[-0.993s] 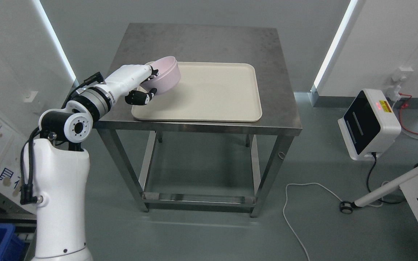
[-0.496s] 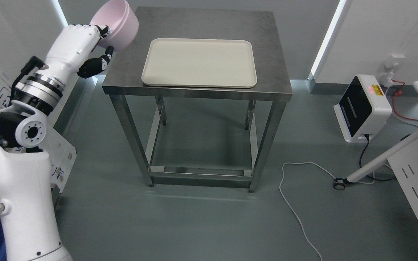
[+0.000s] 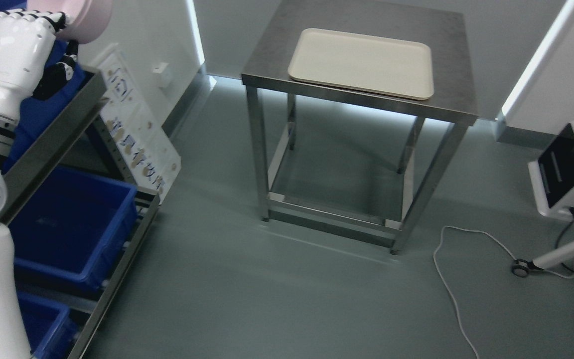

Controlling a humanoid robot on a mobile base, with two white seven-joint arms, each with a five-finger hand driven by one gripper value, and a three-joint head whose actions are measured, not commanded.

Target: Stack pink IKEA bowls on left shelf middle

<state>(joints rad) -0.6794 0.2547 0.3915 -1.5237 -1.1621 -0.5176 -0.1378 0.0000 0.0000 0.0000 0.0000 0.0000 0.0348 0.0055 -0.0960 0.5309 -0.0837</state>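
Head view | left hand (image 3: 15,37) grips pink bowl (image 3: 87,15) above shelf (image 3: 53,134) | step — carrying | next — lower onto middle level.

The left hand (image 3: 15,42) is seen at 10 o'clock, its fingers (image 3: 55,20) closed on the pink bowl (image 3: 85,15), which is cut off by the top edge. A shelf (image 3: 53,134) with blue bins (image 3: 72,224) is observed at 8 o'clock. A cream tray (image 3: 361,62) lies on the steel counter (image 3: 454,60) at 1 o'clock.
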